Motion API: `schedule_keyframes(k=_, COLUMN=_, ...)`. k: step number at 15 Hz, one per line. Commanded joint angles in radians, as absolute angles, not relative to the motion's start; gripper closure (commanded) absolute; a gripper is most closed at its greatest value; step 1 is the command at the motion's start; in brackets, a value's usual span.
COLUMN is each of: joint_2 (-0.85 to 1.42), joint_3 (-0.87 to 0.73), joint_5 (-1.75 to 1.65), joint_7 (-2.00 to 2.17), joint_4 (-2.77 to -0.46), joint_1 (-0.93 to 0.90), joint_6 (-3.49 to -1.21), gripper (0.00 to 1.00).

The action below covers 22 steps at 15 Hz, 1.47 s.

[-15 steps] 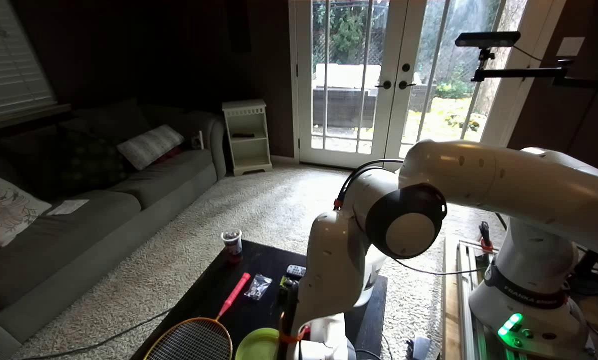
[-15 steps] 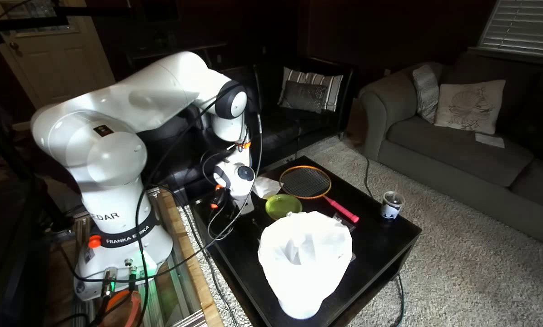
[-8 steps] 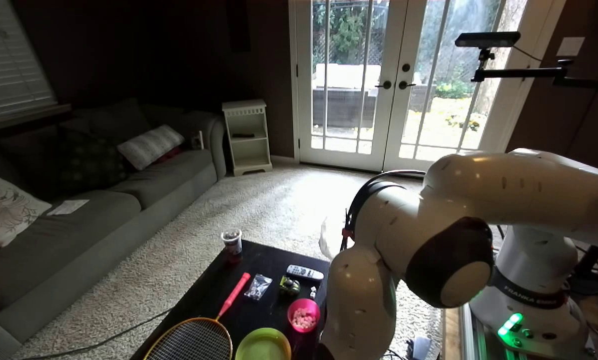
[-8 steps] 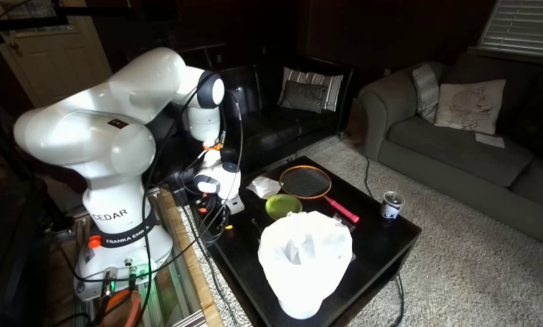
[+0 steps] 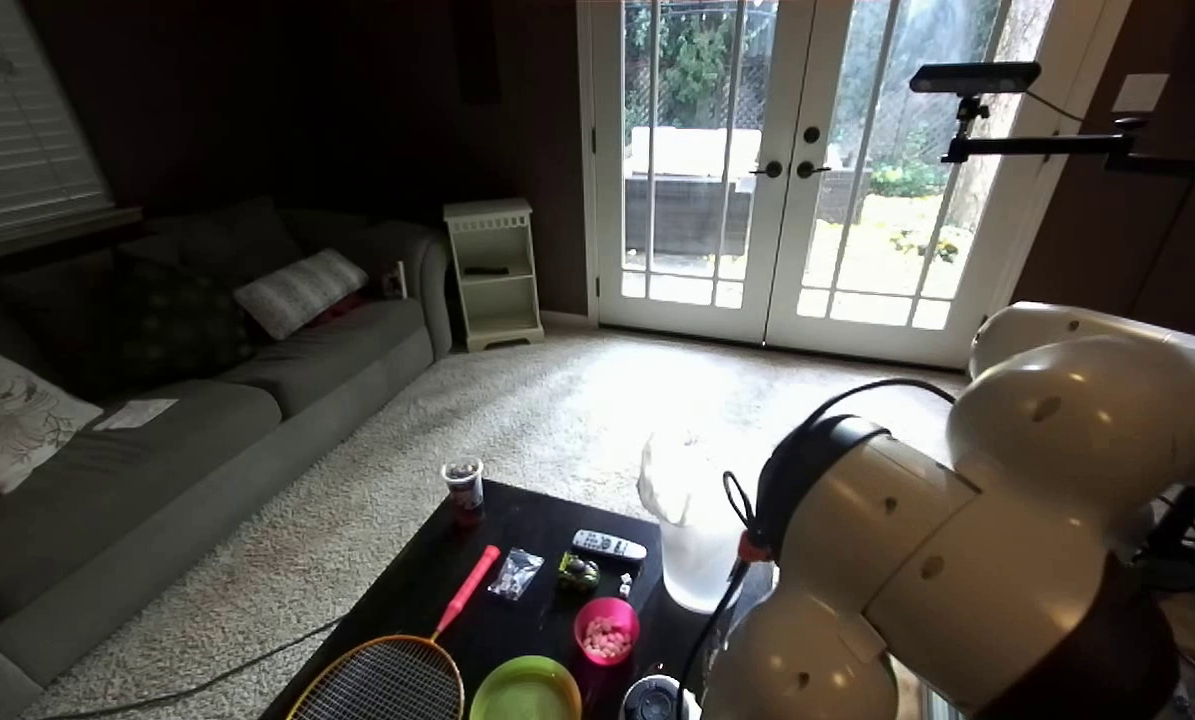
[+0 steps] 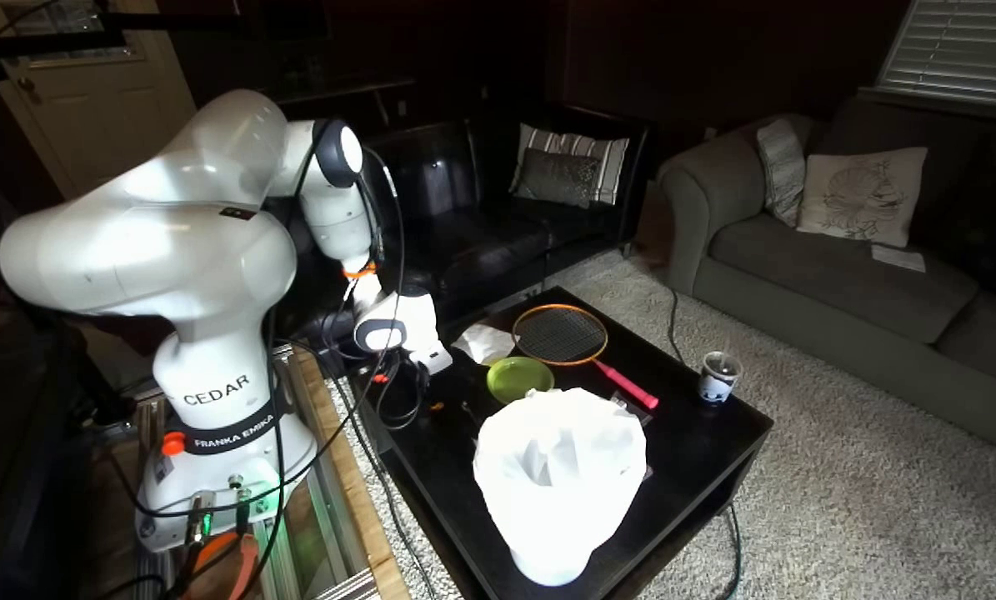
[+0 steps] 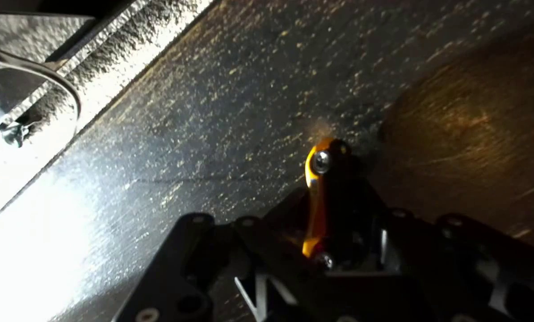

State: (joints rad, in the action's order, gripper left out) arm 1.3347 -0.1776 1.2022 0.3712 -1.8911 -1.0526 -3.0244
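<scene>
In the wrist view my gripper has its dark fingers closed around a small orange and dark toy car. The car shows two shiny round wheels, and its far end points out beyond the fingers. It is just over the dark table; I cannot tell whether it touches. In an exterior view the gripper is low over the table's near-robot edge, hard to see against the black, with an orange spot of the toy car at its tip. The gripper is nearest the green plate. The arm hides it in an exterior view.
On the table are a pink bowl, a lined white bin, a remote, a small green-black item, a plastic bag, a racket, a white paper and a drink cup.
The arm has drawn back toward its base, uncovering the pink bowl, remote and bin. The wrist has turned and swung over the table edge, and the orange toy car moves with it.
</scene>
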Motion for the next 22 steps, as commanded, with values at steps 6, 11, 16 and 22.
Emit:
schedule_keyframes(k=6, joint_2=1.514, joint_3=-0.462, joint_5=1.001, joint_7=0.79, joint_4=-1.821, joint_1=-1.412, joint_6=-2.835, gripper=0.92)
schedule_keyframes(k=11, joint_2=1.504, joint_3=-0.495, joint_5=0.764, joint_7=0.991, joint_4=-1.854, joint_1=-1.472, joint_6=-2.804, gripper=0.92)
schedule_keyframes(k=16, joint_2=1.502, joint_3=-0.507, joint_5=0.523, joint_7=1.16, joint_4=-1.837, joint_1=-1.474, joint_6=-2.771, gripper=0.92)
schedule_keyframes(k=22, joint_2=1.502, joint_3=-0.486, joint_5=0.269, joint_7=1.376, joint_4=-1.8, joint_1=-1.432, joint_6=-2.744, gripper=0.92)
